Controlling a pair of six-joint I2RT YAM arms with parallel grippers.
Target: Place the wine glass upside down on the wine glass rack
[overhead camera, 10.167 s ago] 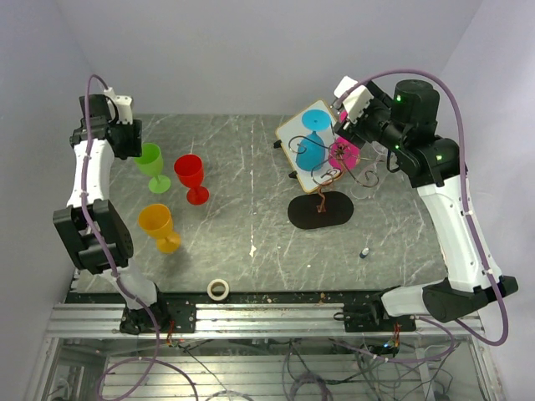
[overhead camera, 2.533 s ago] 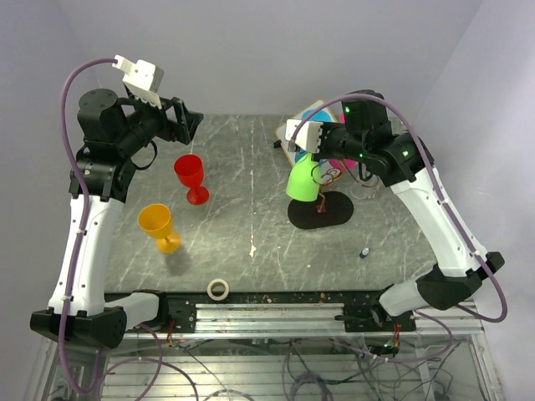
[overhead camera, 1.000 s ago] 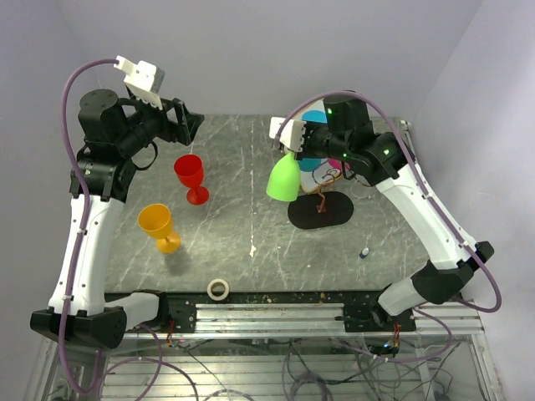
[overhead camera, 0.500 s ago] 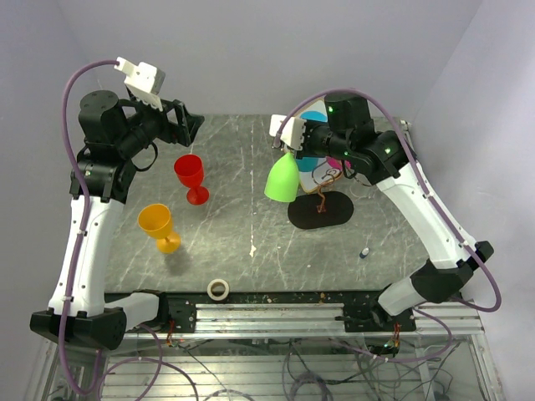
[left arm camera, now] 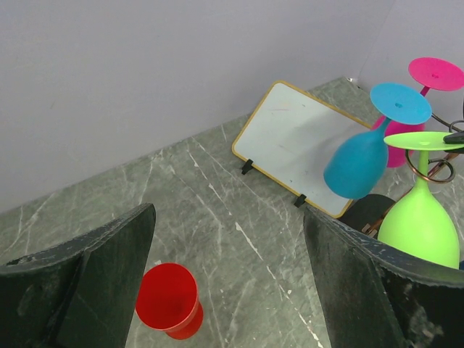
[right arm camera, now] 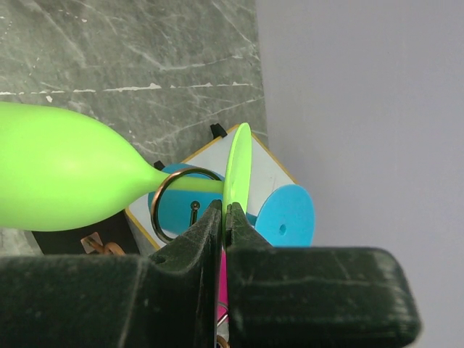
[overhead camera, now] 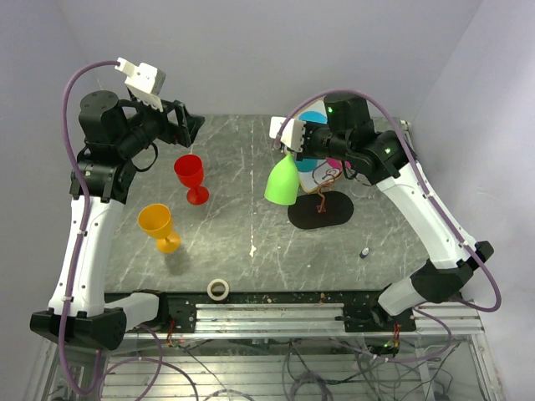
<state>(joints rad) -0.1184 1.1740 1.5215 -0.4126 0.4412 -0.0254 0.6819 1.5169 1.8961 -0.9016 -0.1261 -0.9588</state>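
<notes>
A green wine glass (overhead camera: 282, 182) hangs upside down and tilted, bowl to the left, beside the wine glass rack (overhead camera: 320, 210). My right gripper (right arm camera: 225, 206) is shut on the glass's thin foot disc (right arm camera: 237, 163). The green stem passes through a wire ring (right arm camera: 165, 210) of the rack. The left wrist view shows the same glass (left arm camera: 420, 225) under its flat foot. A blue glass (left arm camera: 359, 163) and a pink glass (left arm camera: 435, 72) hang inverted on the rack. My left gripper (left arm camera: 228, 217) is open and high at the far left, holding nothing.
A red glass (overhead camera: 191, 175) and an orange glass (overhead camera: 158, 225) stand upright on the left of the table. A white board with a wooden rim (left arm camera: 290, 145) leans behind the rack. A tape roll (overhead camera: 218, 289) and a small object (overhead camera: 365, 251) lie near the front.
Ten seconds ago the green glass stood on the left of the table. In the last second it has barely shifted at the rack. The left arm is still.
</notes>
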